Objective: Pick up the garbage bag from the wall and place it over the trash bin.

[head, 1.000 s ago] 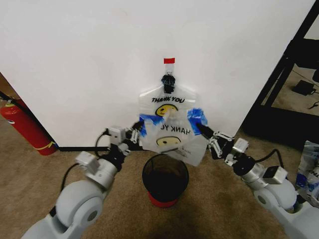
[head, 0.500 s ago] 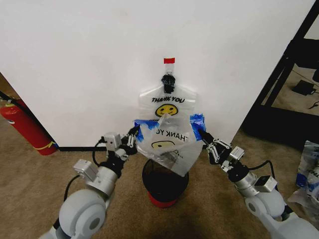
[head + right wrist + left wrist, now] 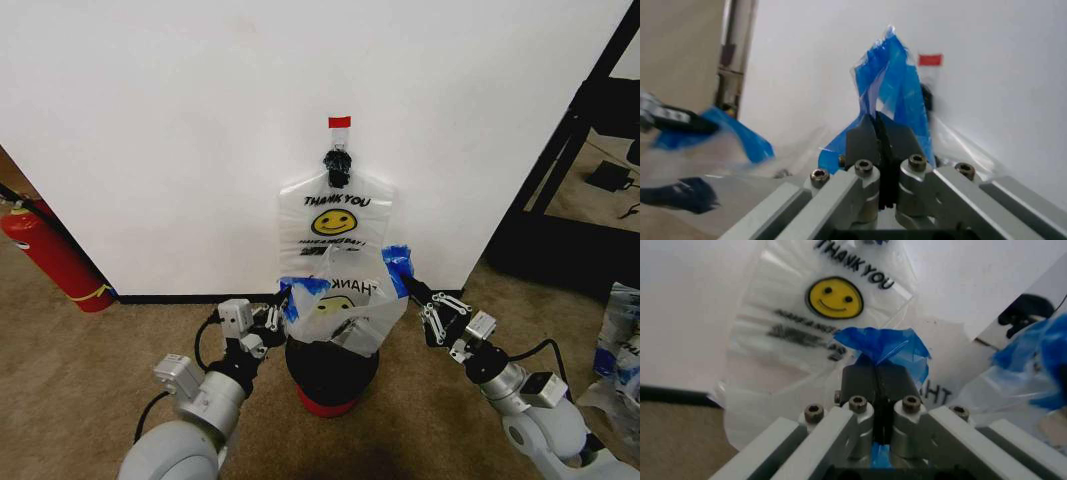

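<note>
garbage bag [image 3: 340, 310]: translucent whitish, yellow smiley face, black "THANK YOU" lettering, blue patches at both gripped corners
trash bin [image 3: 331, 372]: black wire mesh, red base
second bag [image 3: 336, 212], against the wall: clear whitish, yellow smiley, black lettering
tape [image 3: 340, 122]: red
clip [image 3: 338, 166]: black
wall [image 3: 200, 120]: white
fire extinguisher [image 3: 50, 255]: red, yellow band
carpet [image 3: 80, 370]: tan

The bag [image 3: 340, 310] hides the bin's [image 3: 330, 375] rim and mouth, so whether plastic touches the mesh cannot be told. The small print under the smiley is blurred beyond reading. In the left wrist view the far blue handle [image 3: 1033, 360] is blurred and cut off by the edge.
</note>
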`<state>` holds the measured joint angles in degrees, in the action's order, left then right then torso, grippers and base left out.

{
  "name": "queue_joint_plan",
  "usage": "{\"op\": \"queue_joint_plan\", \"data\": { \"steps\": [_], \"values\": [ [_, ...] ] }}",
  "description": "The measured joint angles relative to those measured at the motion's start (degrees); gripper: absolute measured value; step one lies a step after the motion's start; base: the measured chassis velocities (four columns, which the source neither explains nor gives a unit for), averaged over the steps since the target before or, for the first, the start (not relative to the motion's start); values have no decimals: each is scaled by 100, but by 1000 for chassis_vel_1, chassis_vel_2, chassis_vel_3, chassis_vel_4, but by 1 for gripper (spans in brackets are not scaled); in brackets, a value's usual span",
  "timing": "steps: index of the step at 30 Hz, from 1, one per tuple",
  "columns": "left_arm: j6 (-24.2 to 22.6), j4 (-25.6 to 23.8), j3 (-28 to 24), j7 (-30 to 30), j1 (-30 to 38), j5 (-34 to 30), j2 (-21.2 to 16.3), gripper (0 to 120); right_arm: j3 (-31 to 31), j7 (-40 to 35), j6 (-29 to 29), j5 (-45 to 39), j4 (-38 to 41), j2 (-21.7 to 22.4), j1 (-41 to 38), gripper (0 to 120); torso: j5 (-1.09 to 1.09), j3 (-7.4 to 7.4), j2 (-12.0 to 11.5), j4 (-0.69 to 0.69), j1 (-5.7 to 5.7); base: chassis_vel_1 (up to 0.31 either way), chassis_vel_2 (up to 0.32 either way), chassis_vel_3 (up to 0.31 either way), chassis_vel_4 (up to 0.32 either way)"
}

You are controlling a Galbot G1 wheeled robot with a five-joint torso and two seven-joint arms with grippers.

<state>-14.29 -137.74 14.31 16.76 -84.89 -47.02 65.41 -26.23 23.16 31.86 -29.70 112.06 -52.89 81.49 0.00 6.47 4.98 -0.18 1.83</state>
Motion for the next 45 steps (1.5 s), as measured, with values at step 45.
{"op": "queue_joint_plan", "data": {
  "steps": [45],
  "values": [
    [164, 639, -790, -262, 39, -1711, 669, 0, -97, 499, 472, 86, -717, -121, -187, 0, -1, 0, 0, 0, 0, 0, 0, 0, 0]
  ]
}}
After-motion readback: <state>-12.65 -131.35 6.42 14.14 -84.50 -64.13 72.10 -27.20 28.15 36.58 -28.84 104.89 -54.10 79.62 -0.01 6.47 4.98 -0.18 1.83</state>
